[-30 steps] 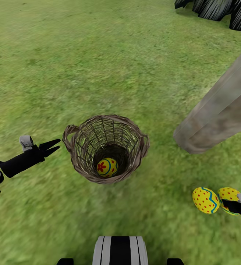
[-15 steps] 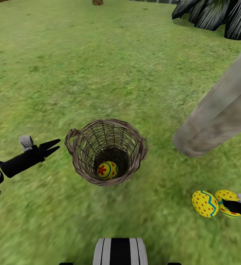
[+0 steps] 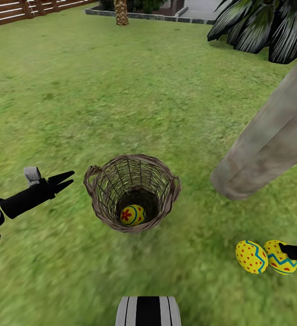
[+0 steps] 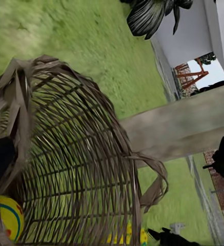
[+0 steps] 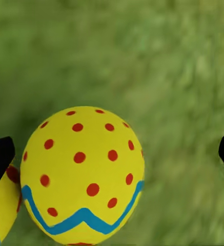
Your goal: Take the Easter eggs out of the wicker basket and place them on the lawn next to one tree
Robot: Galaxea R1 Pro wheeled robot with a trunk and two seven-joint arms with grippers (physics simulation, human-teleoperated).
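The wicker basket (image 3: 104,213) stands upright on the lawn (image 3: 121,90), and one flower-painted Easter egg (image 3: 133,215) lies at its bottom. Two more eggs lie side by side on the grass near the tree's leaning grey trunk (image 3: 268,145): a red-dotted one (image 3: 251,256) and a zigzag one (image 3: 277,260). My right gripper (image 3: 292,252) is open at the zigzag egg. In the right wrist view its fingertips (image 5: 0,158) stand wide apart with the zigzag egg (image 5: 83,174) between them, untouched. My left gripper (image 3: 66,179) hovers left of the basket (image 4: 76,154), fingers wide open and holding nothing.
A dark, ragged-leaved plant (image 3: 261,25) stands at the far right behind the trunk. A brown slatted fence (image 3: 12,11) and a scaly palm trunk (image 3: 120,11) border the far edge of the grass. My base (image 3: 148,311) is just before the basket.
The head camera has tilted upward, bringing the fence and palm trunk into view. The basket and eggs lie as before, and the right gripper has eased slightly back from the zigzag egg.
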